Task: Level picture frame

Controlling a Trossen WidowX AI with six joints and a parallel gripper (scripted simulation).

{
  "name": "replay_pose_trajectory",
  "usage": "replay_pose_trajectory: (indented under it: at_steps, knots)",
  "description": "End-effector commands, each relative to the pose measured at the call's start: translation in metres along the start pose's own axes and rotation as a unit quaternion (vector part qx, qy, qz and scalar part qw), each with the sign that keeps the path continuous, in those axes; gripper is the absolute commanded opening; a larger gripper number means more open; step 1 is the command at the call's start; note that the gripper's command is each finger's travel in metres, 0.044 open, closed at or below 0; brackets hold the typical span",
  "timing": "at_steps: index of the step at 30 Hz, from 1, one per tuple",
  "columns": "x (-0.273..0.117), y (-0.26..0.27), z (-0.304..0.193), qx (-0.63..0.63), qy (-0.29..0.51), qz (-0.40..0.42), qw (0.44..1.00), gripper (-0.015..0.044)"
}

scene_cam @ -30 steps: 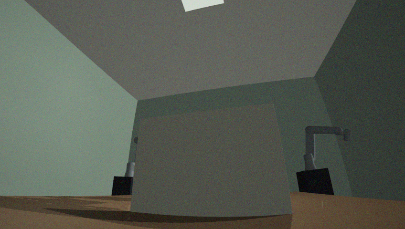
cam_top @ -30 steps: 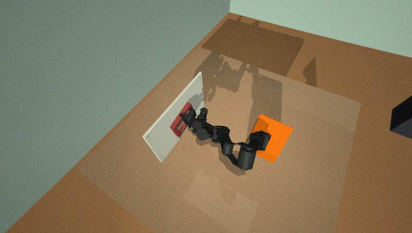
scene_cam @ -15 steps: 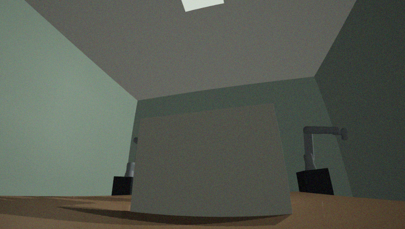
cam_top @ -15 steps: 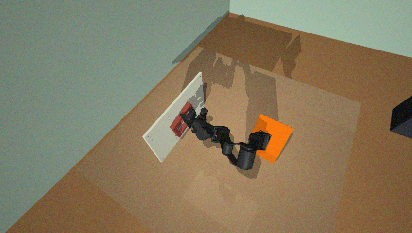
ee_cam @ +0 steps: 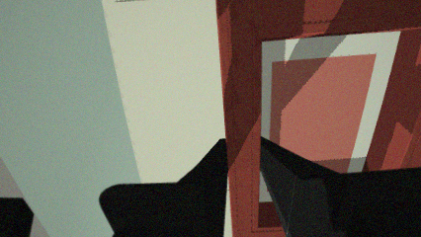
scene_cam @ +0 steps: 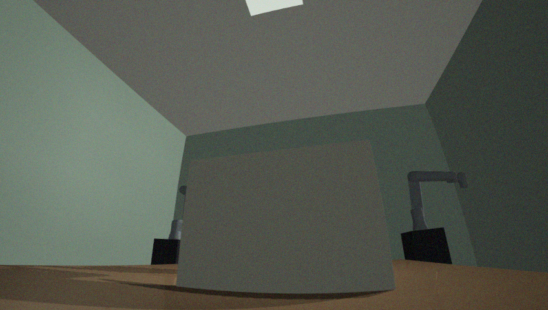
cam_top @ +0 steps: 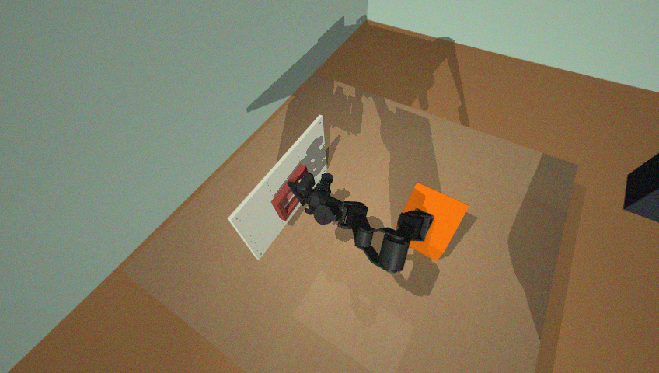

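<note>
The red picture frame (cam_top: 279, 210) (ee_cam: 242, 74) is in front of the upright white board (cam_top: 252, 221) (ee_cam: 168, 99). My gripper (cam_top: 295, 190) (ee_cam: 240, 143) is shut on the frame's side bar, with one black finger at the outer edge and the other inside the opening. In the wrist view the frame's side edge and the board's edge are not parallel, but the view is oblique and I cannot tell the exact tilt. The screw and the notched strip are hidden. The exterior view shows only the back of the board (scene_cam: 284, 215), which hides the frame and gripper.
An orange plate (cam_top: 444, 212) lies under the arm's base. The grey-green wall (cam_top: 115, 115) stands behind the board. A dark box (cam_top: 643, 193) is at the far right. Grey arms stand on black boxes in the background, one on the right box (scene_cam: 426, 245). Shadows cross the board and frame.
</note>
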State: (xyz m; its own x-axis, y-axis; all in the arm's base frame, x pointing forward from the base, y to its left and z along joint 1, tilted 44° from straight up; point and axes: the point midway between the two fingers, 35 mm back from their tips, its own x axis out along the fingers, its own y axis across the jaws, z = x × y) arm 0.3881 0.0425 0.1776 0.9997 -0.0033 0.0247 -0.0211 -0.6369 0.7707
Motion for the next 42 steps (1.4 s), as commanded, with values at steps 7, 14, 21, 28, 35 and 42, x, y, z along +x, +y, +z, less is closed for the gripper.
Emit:
replay_pose_trajectory:
  at_steps: [7, 14, 21, 28, 35, 42]
  knots:
    - [0.0, 0.001, 0.0, 0.029, 0.002, -0.001, 1.0, 0.0]
    - [0.0, 0.001, 0.0, 0.043, 0.002, -0.001, 0.999, 0.0]
    - [0.0, 0.001, 0.0, 0.037, 0.001, 0.0, 0.999, 0.0184]
    - [-0.002, 0.001, 0.0, 0.036, 0.001, 0.0, 0.999, 0.026]
    - [-0.067, 0.0, -0.006, -0.011, 0.0, 0.0, 1.0, 0.026]
    - [-0.1, -0.006, 0.0, -0.037, -0.001, 0.0, 0.999, 0.026]
